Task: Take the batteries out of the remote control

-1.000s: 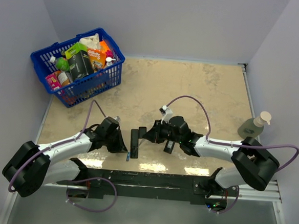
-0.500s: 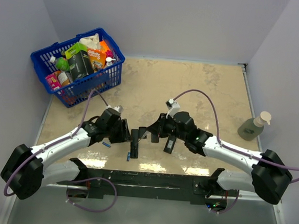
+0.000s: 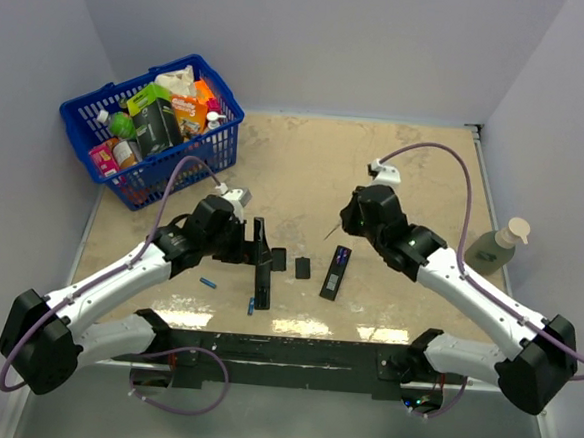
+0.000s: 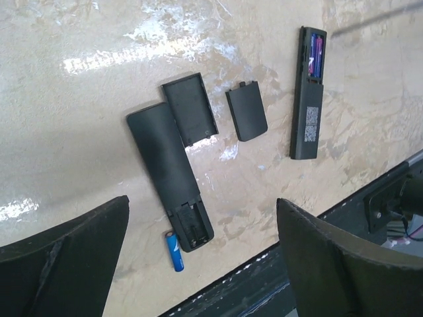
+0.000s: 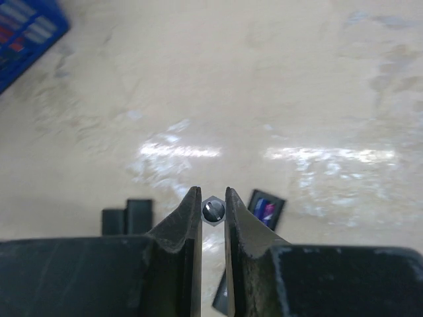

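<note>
Two batteries (image 3: pixel 208 282) out, loose on tabletop (image 3: pixel 395 176) beside emptied left remote (image 3: pixel 261 269). More seated in right remote (image 3: pixel 336 272), yet to unload. Left fingers (image 4: pixel 66 264) wide, empty; right fingers (image 5: pixel 178 244) narrow, pinching thin tool (image 5: pixel 213 210).

The tabletop (image 4: pixel 79 132) is smooth, beige and marbled, glossy enough to throw white glare. The open remote (image 4: pixel 168 175), the second remote (image 4: pixel 305 132) and two loose covers (image 4: pixel 190 109) are matt black plastic (the second remote bears a pale printed label). The battery (image 4: pixel 174 252) has a shiny blue wrap. The left gripper (image 4: pixel 201 200) has fingers (image 4: pixel 59 264) of dull, slightly coarse black plastic. The hex tip (image 5: pixel 213 210) between the right gripper (image 5: pixel 213 191) fingers is bright metal. The basket (image 3: pixel 191 162) is blue plastic lattice.
</note>
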Robot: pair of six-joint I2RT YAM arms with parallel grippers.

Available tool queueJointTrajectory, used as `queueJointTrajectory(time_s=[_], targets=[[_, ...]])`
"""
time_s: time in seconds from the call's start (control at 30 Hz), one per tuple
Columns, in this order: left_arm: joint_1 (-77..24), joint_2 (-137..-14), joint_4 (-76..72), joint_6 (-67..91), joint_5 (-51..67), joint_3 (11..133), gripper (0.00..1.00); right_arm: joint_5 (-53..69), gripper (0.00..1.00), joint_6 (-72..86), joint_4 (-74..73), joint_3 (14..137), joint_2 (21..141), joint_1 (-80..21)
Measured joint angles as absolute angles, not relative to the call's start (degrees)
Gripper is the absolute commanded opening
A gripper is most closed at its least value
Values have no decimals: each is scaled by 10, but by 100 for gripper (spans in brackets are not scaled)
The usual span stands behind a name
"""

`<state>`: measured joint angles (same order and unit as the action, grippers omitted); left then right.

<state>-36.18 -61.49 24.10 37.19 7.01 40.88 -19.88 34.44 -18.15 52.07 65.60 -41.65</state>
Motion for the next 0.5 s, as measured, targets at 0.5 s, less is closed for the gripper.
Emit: queueJointTrajectory(time_s=[0.5], targets=[[-362,-569,245,290,75,409,95,-245,0,302,-253,541,733,-220]])
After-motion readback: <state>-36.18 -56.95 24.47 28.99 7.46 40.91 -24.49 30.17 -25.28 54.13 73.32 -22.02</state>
